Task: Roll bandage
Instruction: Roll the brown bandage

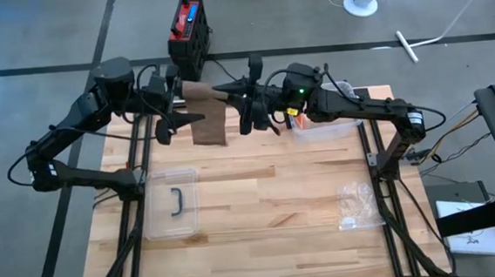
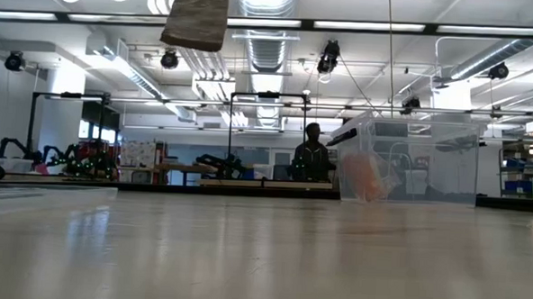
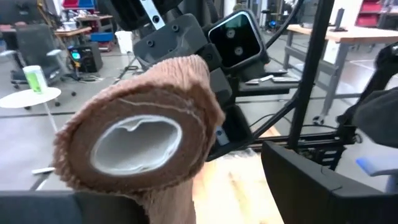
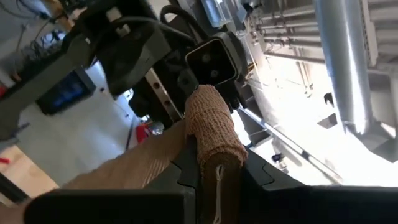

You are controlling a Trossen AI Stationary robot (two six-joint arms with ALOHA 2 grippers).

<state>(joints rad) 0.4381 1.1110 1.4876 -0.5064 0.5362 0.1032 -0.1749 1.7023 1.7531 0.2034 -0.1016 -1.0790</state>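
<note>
- The bandage (image 1: 206, 115), a tan elastic strip partly wound into a roll, is held in the air above the far edge of the table (image 1: 260, 199), between the two arms.
- In the left wrist view the rolled end (image 3: 140, 134) is seen end-on, with a pale hollow core and layers of brown weave around it.
- A loose tail of the bandage is seen hanging down from the roll in the high view, and its lower end (image 2: 197, 16) shows at the top of the low view, clear of the table top.
- The right gripper (image 1: 246, 99) is closed on the bandage; in its wrist view the roll (image 4: 213, 127) stands up from between the dark fingers.
- The left gripper (image 1: 169, 109) is placed at the left end of the roll, facing the right gripper; from the pictures it cannot be told whether its fingers are apart or pressed on the roll.
- A clear lid with a dark handle (image 1: 173, 203) lies flat on the near left part of the table.
- A clear plastic box (image 1: 327, 126) stands at the far right of the table, under the right arm.
- A crumpled clear wrapper (image 1: 355, 205) lies near the right edge.
- A person (image 2: 312, 156) is seen far off in the room behind the table.
</note>
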